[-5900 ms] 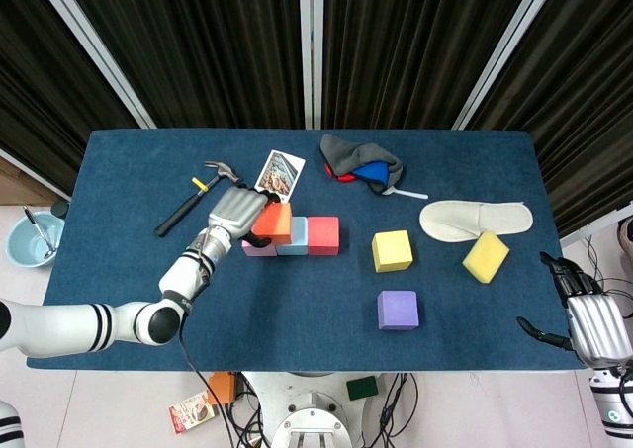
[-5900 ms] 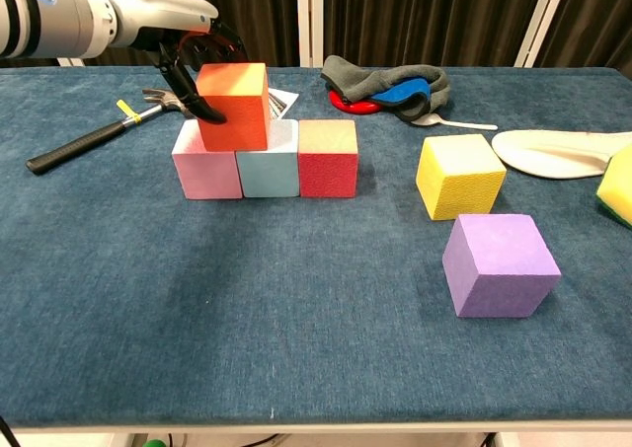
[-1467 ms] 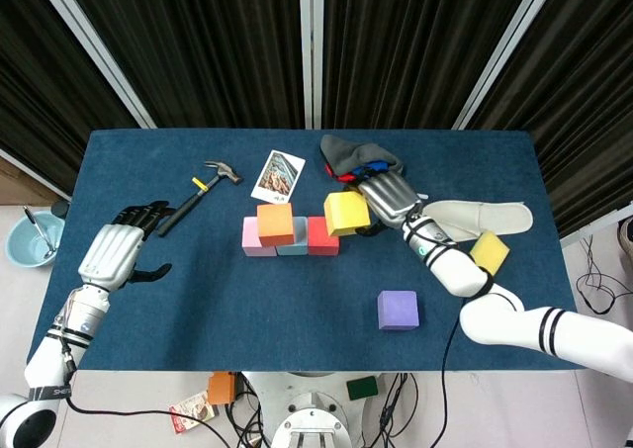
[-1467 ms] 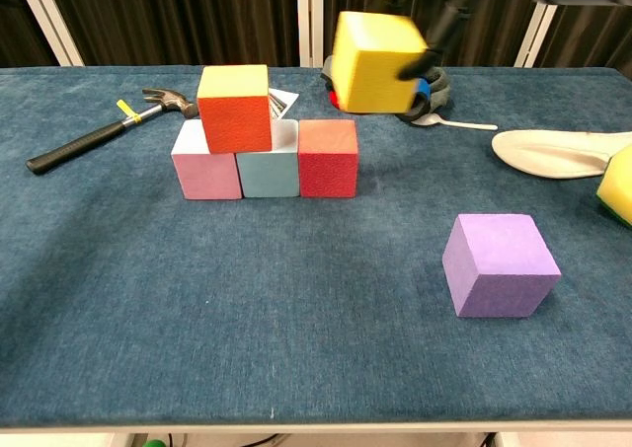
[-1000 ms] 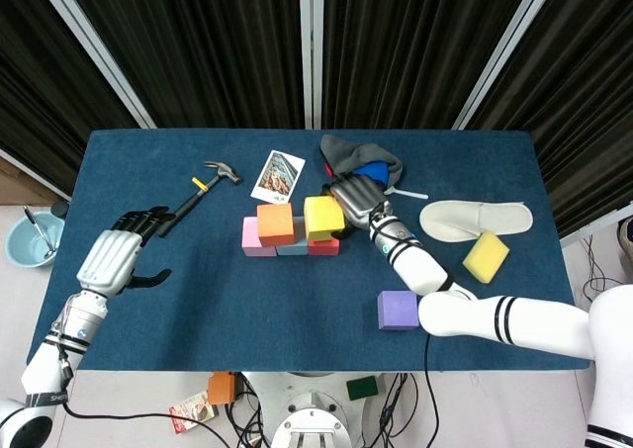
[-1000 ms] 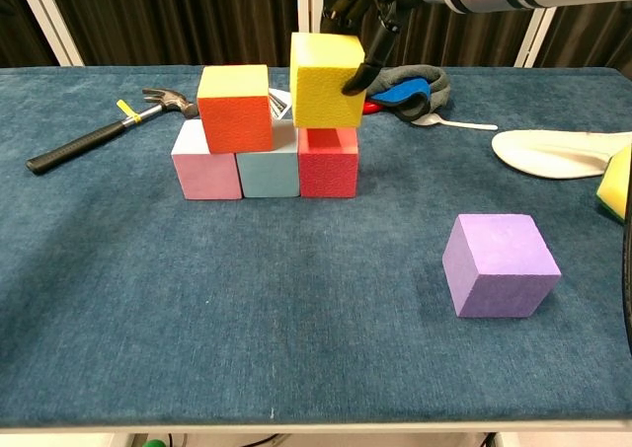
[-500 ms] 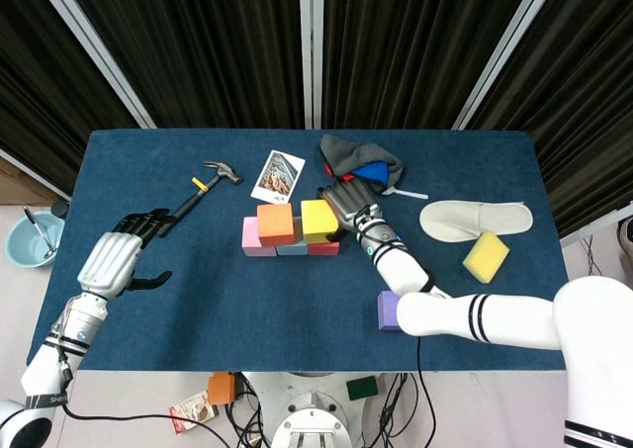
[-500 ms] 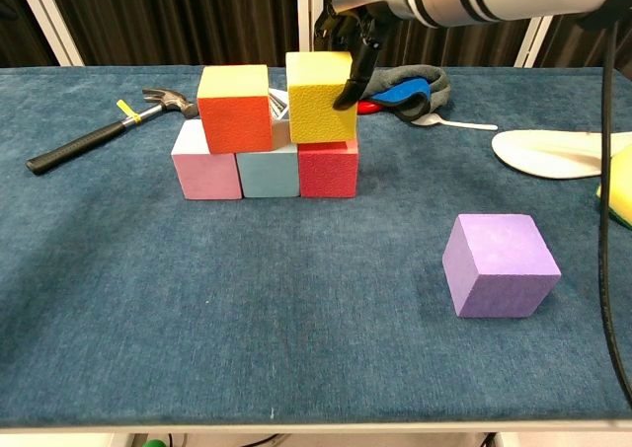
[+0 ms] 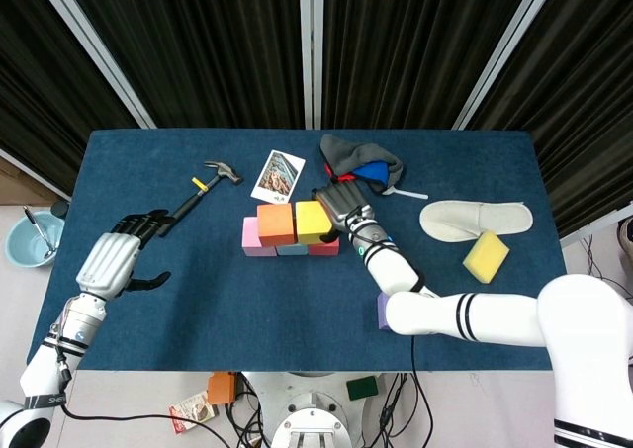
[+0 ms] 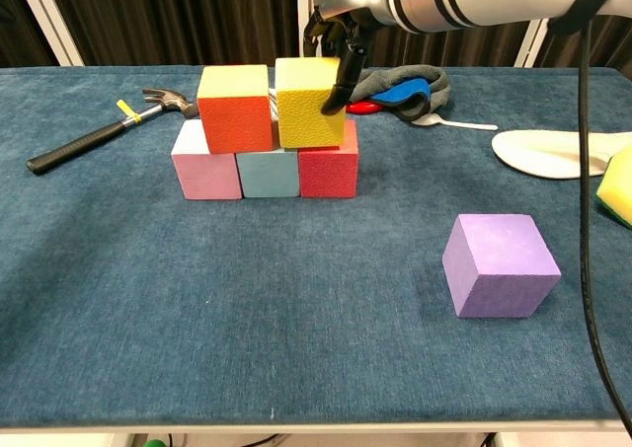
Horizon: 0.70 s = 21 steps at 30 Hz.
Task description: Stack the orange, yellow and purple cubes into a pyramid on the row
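A row of pink (image 10: 205, 171), light blue (image 10: 269, 174) and red (image 10: 329, 171) cubes stands on the table. The orange cube (image 10: 235, 108) (image 9: 274, 223) sits on top of the pink and blue ones. My right hand (image 10: 338, 23) (image 9: 338, 204) holds the yellow cube (image 10: 310, 102) (image 9: 314, 221) on top of the blue and red cubes, right beside the orange one. The purple cube (image 10: 500, 265) lies apart at the front right; in the head view only its left edge (image 9: 381, 312) shows behind my right arm. My left hand (image 9: 118, 257) hovers open at the table's left edge.
A hammer (image 9: 196, 197) and a photo card (image 9: 280, 174) lie behind the row on the blue table (image 10: 247, 309). A grey cloth with red and blue items (image 9: 360, 161), a spoon (image 10: 456, 124), a white slipper (image 9: 475, 218) and a yellow sponge (image 9: 486, 256) lie at the right.
My right hand has carried the yellow cube leftward and down onto the row, closing the gap to the orange cube. The left hand has moved up and away to the left.
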Available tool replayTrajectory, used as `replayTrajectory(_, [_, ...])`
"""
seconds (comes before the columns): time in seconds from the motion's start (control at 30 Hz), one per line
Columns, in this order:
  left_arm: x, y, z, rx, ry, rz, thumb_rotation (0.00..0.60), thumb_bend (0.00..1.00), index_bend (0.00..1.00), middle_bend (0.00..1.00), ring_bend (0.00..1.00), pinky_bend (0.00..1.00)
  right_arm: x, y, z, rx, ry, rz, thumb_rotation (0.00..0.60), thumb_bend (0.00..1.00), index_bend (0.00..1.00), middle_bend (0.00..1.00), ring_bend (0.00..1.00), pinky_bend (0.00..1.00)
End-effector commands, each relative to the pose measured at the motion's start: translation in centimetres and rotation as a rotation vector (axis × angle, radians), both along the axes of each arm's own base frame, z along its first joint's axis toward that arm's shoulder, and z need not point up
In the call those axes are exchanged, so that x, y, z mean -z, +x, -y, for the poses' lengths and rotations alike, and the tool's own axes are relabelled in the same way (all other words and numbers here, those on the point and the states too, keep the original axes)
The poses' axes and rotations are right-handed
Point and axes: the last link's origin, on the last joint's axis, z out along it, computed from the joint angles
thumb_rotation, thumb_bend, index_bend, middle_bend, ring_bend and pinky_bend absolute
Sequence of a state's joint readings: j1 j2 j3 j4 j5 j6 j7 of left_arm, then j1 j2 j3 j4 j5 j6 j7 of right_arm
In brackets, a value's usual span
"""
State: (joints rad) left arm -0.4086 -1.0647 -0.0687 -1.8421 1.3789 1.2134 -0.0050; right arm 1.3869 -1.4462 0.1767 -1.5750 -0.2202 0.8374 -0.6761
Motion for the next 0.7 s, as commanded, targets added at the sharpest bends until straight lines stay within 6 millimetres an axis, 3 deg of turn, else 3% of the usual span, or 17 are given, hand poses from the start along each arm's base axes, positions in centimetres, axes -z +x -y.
replayTrajectory(0.03, [0.03, -0.05, 0.05, -0.001, -0.002, 0.0, 0.595, 0.17, 0.17, 0.12, 0.14, 0.14, 0.18, 0.1, -0.02, 0.003, 0.001, -0.002, 0.566, 0.31, 0.5, 0.37, 0.17, 0.31])
replayTrajectory(0.7, [0.15, -0.28, 0.32, 0.002, -0.004, 0.003, 0.593, 0.17, 0.17, 0.12, 0.14, 0.14, 0.95, 0.82, -0.45, 0.024, 0.002, -0.003, 0.567, 0.31, 0.48, 0.36, 0.17, 0.29])
